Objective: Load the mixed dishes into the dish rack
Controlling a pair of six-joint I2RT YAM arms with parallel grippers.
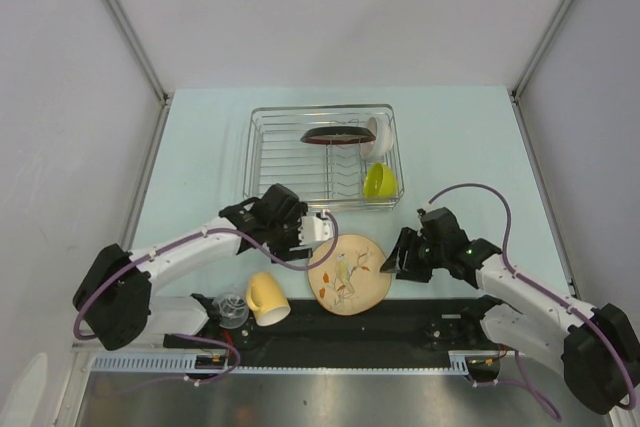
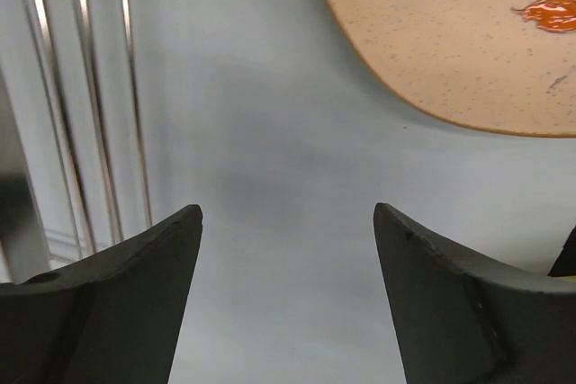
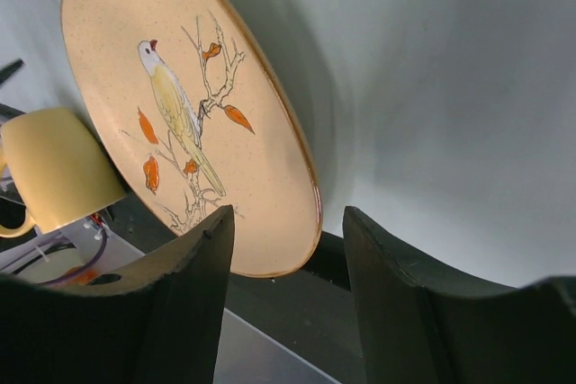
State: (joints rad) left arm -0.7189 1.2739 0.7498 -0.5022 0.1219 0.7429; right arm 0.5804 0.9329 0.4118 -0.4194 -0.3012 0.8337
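Pale mint tabletop w/ white walls, alu corner posts

Ahead and right of the left hand, the beige patterned plate runs off the top and right edges. Ahead-left, the dish rack wires are blurred and cut off at the top. The yellow mug is cut by the left edge and seen just above the right hand's left finger. From above, the small clear glass is too small to tell how it lies on the worktop.
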